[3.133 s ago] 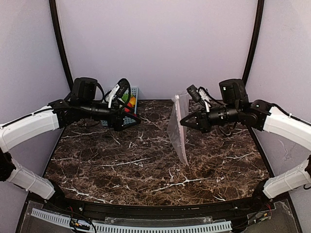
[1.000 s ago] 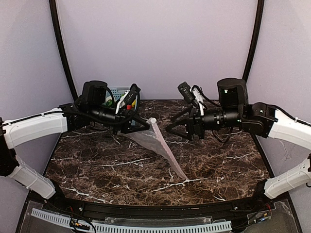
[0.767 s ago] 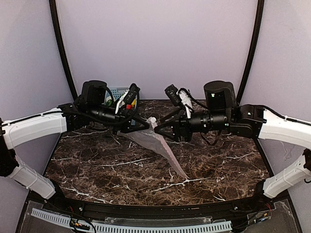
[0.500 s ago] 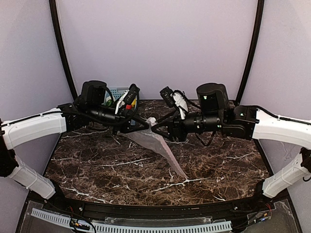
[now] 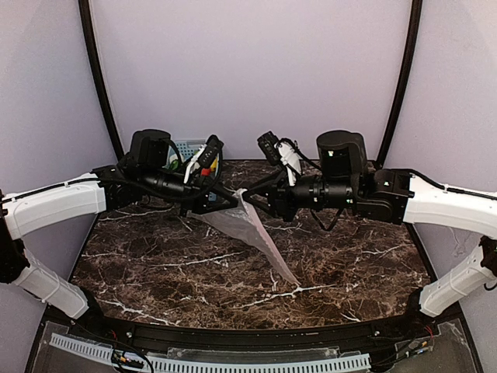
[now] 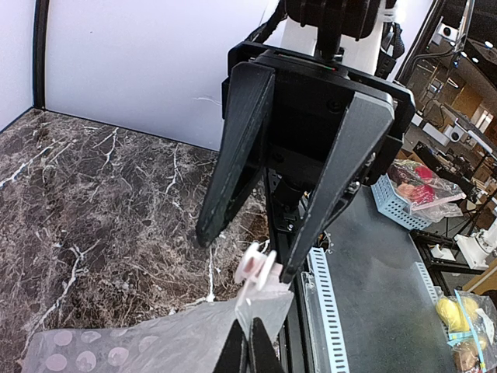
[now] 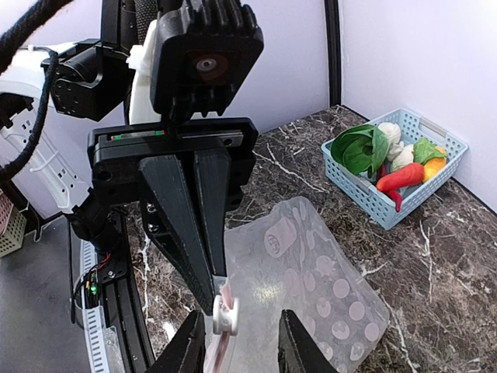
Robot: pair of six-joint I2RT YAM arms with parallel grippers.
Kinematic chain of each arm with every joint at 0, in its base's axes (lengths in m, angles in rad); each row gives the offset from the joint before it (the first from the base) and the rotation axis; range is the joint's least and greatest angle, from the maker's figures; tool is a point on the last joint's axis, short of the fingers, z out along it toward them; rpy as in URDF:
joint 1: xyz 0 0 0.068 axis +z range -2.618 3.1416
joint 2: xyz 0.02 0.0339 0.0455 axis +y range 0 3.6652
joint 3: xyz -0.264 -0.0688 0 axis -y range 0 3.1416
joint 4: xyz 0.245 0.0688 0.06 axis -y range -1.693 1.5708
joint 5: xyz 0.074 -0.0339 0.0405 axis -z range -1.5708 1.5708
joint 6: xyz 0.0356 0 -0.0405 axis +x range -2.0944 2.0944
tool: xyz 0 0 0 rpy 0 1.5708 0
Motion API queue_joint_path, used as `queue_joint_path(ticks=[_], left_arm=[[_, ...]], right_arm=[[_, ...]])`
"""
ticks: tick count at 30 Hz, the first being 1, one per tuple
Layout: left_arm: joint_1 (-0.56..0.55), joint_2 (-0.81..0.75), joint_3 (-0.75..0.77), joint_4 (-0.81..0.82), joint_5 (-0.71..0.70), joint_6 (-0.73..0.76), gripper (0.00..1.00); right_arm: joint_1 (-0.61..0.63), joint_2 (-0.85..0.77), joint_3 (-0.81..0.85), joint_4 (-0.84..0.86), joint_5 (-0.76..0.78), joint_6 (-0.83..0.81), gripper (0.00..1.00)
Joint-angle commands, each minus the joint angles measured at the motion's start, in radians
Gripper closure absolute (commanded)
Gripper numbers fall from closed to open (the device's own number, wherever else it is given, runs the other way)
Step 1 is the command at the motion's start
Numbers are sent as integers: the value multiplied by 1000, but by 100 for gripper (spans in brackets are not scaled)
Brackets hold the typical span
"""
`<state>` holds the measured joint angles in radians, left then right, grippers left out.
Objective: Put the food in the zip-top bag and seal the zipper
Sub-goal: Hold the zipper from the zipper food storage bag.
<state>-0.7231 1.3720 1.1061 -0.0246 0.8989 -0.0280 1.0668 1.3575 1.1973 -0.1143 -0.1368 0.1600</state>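
Clear zip-top bag (image 5: 252, 233) hangs mid-table from my left gripper (image 6: 247, 346), clamped on its top corner. Zipper (image 7: 225, 315) end sits right between my right gripper's (image 7: 242, 334) spread-open fingers, facing it. Food (image 7: 386, 155) is off in the far-left corner basket (image 7: 356, 189).

Pale lavender walls (image 5: 248, 70) close in behind and beside my dark brown marble-patterned table (image 5: 233, 264), veined white and evenly lit. Two black poles (image 5: 97, 78) curve up at its far corners; a slotted white rail (image 5: 233, 363) lines my near edge.
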Motion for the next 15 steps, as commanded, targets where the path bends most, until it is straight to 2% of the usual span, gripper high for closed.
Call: queue_joint_path(ticks=[1,6,15], left_arm=[[-5,-29,-14,-20,3,16,99],[-5,-28,-14,-23,2,18,99],[-6,-25,-12,-25,3,17,99]], right_arm=[[8,2,21,40,12,-4,71],[8,8,24,44,5,-5,76],[8,22,28,47,-13,-2,74]])
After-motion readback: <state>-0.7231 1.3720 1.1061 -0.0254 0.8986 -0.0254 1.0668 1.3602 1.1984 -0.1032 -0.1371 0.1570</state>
